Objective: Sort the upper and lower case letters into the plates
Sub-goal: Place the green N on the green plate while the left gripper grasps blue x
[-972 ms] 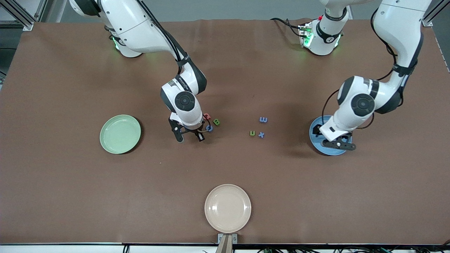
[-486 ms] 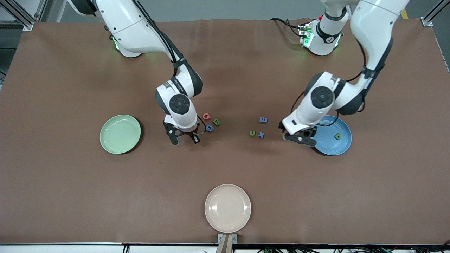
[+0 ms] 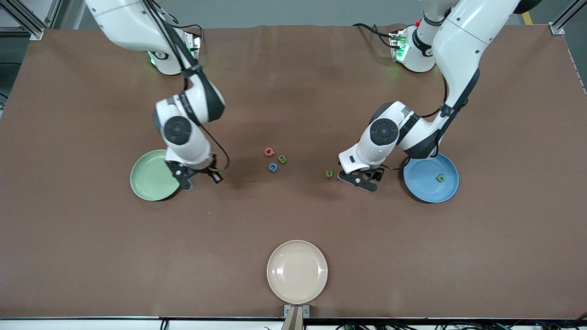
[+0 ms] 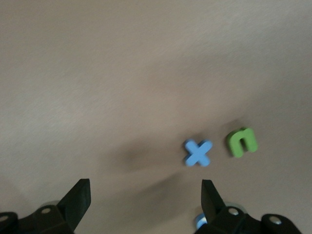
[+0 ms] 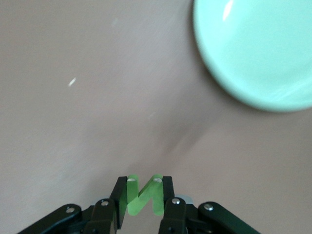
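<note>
We find the right gripper [image 5: 141, 204] clamped on a green letter [image 5: 142, 196], carried flat, beside the pale green plate [image 3: 153, 176] at centre-left for dropping. The left gripper [image 4: 144, 195] hangs spread over the blue x [image 4: 197, 153], beside the green u [image 3: 329, 173], for pickup.

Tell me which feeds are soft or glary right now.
Left wrist view: the blue x-shaped toy letter and green n-shaped toy letter look soft and slightly smeared. Right wrist view: a white glint sits on the pale green round plate. Front view: crisp, with soft arm shadows on the brown table.
</note>
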Action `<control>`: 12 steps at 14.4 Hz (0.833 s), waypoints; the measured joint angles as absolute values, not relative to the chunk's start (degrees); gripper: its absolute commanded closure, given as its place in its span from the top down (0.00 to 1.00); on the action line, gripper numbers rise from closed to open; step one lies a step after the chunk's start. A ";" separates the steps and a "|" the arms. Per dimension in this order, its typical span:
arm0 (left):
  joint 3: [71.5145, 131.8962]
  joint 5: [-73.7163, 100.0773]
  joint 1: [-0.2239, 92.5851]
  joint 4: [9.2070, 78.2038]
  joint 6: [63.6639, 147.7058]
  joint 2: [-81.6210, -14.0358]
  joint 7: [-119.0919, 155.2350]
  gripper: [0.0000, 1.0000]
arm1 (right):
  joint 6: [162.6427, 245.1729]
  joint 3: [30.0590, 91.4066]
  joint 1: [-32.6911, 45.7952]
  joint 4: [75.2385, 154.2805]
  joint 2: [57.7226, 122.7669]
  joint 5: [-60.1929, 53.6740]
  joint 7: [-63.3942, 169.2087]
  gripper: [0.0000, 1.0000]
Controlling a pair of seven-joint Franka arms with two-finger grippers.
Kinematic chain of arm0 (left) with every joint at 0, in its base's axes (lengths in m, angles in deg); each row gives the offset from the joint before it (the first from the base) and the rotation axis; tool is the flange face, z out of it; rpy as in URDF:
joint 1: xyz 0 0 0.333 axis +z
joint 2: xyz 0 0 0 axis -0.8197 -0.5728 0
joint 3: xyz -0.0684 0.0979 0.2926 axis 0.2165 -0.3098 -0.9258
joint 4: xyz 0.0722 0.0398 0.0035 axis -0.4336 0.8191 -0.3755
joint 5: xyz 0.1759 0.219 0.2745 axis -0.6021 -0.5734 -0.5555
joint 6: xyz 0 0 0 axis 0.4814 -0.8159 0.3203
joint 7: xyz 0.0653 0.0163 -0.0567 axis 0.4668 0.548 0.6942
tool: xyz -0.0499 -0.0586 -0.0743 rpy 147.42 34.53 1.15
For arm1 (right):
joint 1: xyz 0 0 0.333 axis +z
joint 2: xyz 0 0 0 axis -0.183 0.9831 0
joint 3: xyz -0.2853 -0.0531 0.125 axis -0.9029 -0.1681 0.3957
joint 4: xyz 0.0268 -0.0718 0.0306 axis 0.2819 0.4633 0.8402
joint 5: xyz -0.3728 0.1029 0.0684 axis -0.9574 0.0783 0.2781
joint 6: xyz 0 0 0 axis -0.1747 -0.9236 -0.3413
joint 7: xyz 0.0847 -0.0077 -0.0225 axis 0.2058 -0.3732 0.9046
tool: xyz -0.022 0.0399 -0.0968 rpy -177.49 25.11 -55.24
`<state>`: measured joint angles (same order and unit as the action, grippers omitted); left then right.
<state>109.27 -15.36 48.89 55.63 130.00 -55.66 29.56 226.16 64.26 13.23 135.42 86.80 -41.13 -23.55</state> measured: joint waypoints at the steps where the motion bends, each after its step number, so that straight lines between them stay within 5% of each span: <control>1: 109.28 -15.37 48.40 54.84 130.34 -56.41 29.55 1.00 | 226.16 64.23 11.29 137.96 84.68 -41.14 -19.53 0.00; 7: 109.29 -15.38 46.90 52.61 131.69 -59.53 29.60 0.91 | 227.63 64.20 1.10 148.70 78.07 -41.18 0.02 0.00; 12: 109.28 -15.38 46.46 52.16 132.59 -60.97 30.09 0.77 | 239.15 64.20 -5.76 156.49 78.27 -41.23 11.06 0.00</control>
